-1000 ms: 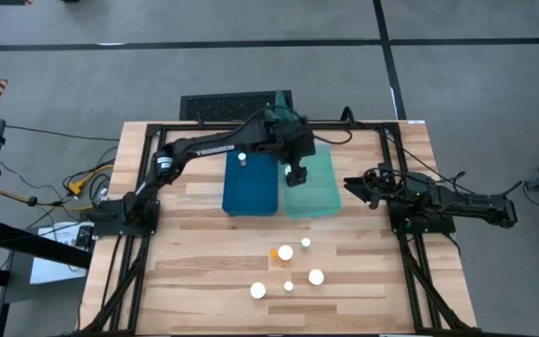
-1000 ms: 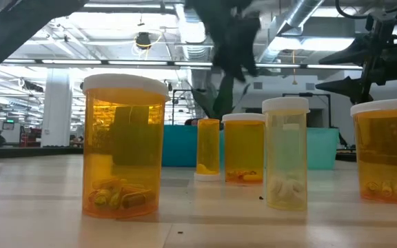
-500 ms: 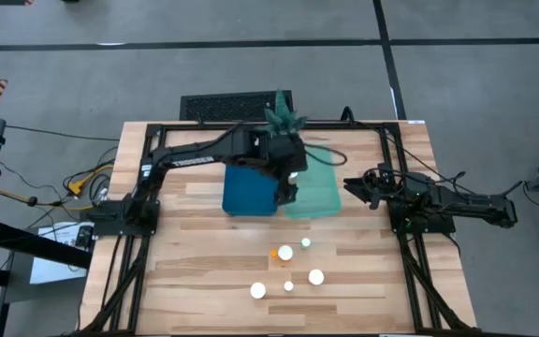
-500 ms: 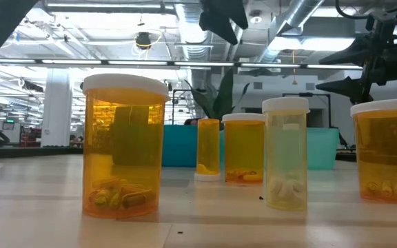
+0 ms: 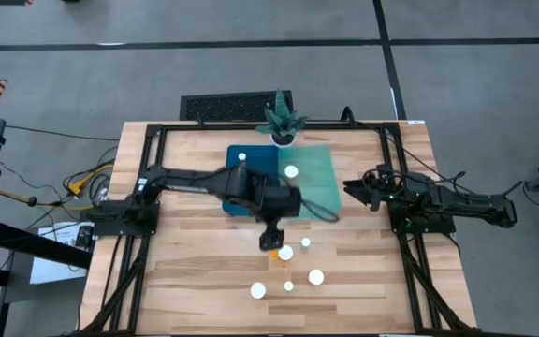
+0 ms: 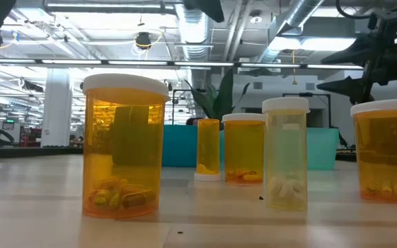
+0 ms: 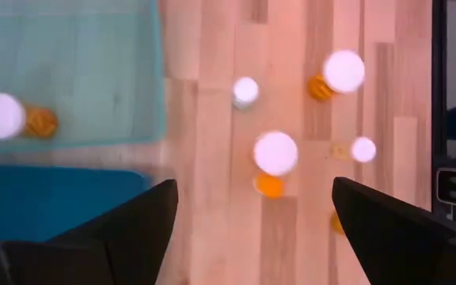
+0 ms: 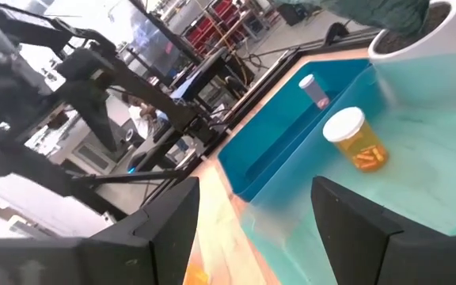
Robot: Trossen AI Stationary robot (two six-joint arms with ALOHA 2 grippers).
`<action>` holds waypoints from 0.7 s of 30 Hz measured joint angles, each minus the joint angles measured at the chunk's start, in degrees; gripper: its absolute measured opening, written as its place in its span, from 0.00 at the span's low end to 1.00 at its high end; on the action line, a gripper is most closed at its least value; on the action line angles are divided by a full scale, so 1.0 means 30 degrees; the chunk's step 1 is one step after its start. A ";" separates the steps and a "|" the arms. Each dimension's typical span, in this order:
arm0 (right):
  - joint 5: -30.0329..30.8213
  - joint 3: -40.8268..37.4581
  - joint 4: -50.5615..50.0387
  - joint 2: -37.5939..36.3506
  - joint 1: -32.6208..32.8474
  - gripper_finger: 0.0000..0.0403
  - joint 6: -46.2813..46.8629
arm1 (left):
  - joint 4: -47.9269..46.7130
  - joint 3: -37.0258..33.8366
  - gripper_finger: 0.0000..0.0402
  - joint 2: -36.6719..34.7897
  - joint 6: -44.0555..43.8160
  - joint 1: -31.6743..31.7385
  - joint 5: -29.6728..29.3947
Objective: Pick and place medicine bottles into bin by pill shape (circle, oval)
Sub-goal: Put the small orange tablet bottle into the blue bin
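Six medicine bottles stand loose on the wood, nearer than the teal bin. Left gripper hangs empty, fingers spread, just above that cluster, likely lining up a pick. Teal bin holds one bottle; beside it, the blue bin holds another. Right gripper waits spread beside the teal bin.

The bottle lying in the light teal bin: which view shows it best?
The right wrist view: the bottle lies there large, with pills visible. High view shows only its cap; left wrist view shows it blurred; low view hides it.
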 joint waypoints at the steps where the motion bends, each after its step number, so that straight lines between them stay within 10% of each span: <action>1: -0.0131 0.0000 -0.0007 0.0000 0.0000 0.63 0.0003 | -0.0006 -0.0275 0.82 -0.0010 -0.0447 -0.0422 -0.0248; 21: -0.1114 -0.0007 -0.0058 0.0007 0.0007 0.63 0.0011 | 1.0236 -1.1498 0.82 -0.2924 -0.3984 -0.3508 -0.1396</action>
